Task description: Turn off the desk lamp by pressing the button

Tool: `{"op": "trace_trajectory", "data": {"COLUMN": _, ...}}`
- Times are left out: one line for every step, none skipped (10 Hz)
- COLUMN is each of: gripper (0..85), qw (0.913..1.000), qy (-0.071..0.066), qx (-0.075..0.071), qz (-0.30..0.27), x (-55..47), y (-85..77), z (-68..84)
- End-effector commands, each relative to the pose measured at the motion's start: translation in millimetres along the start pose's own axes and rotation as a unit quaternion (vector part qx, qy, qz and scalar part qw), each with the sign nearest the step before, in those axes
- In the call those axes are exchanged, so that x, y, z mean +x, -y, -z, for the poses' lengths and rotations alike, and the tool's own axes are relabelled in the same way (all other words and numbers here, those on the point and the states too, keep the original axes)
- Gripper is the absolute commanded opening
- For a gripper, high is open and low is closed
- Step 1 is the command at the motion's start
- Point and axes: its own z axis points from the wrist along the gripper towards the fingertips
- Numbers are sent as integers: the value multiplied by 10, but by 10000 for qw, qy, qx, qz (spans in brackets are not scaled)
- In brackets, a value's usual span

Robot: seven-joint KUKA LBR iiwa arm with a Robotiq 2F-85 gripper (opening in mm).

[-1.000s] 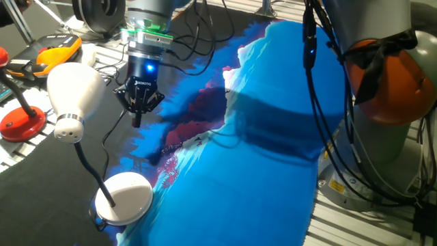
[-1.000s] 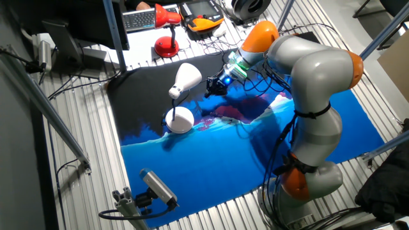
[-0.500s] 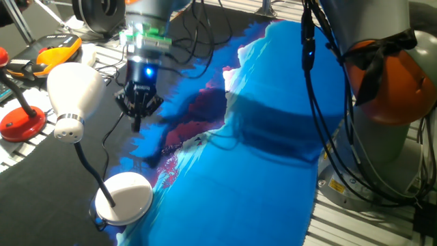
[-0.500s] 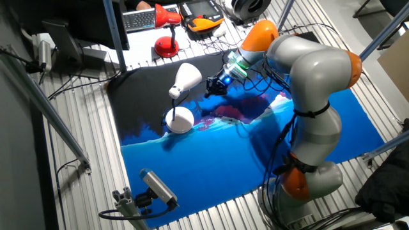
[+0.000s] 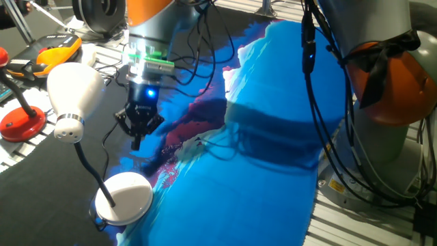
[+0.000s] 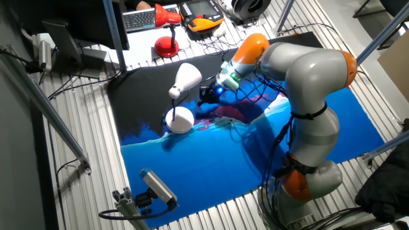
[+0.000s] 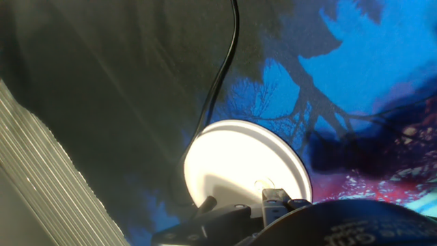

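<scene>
Leftmost, a red lamp at the table edge, well apart from the work. Next, the desk lamp: white bell head raised at left, thin black neck curving down to the flat round base near the front edge of the cloth, where black fabric meets blue print. Just right of the head, the gripper, pointing down above the cloth, apart from head and base, open room between. Its fingers are closed. From the hand view, base lit bright, cord trailing away over black fabric. Farther right, open blue cloth, then hanging cables and the arm's pedestal. No readable writing.
</scene>
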Motion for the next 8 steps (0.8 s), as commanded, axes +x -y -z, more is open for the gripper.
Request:
{"op": "trace_trajectory", "data": {"gripper": 0, "qw": 10000, "qy": 3, "qx": -3, "qz": -6, "x": 10, "y": 5, "z": -27}}
{"op": "trace_trajectory", "data": {"gripper": 0, "qw": 10000, "qy": 7, "qx": -3, "qz": -3, "x": 16, "y": 7, "z": -40}}
{"op": "trace_trajectory", "data": {"gripper": 0, "qw": 10000, "qy": 4, "qx": -6, "qz": -14, "x": 12, "y": 6, "z": -37}}
{"op": "trace_trajectory", "data": {"gripper": 0, "qw": 10000, "qy": -4, "qx": 2, "qz": -19, "x": 12, "y": 6, "z": -37}}
{"op": "trace_trajectory", "data": {"gripper": 0, "qw": 10000, "qy": -45, "qx": 9, "qz": -46, "x": 12, "y": 6, "z": -37}}
{"op": "trace_trajectory", "data": {"gripper": 0, "qw": 9999, "qy": -98, "qx": 10, "qz": -55, "x": 12, "y": 6, "z": -37}}
{"op": "trace_trajectory", "data": {"gripper": 0, "qw": 9999, "qy": -121, "qx": 17, "qz": -28, "x": 12, "y": 6, "z": -37}}
{"op": "trace_trajectory", "data": {"gripper": 0, "qw": 9999, "qy": -133, "qx": 10, "qz": -10, "x": 12, "y": 6, "z": -37}}
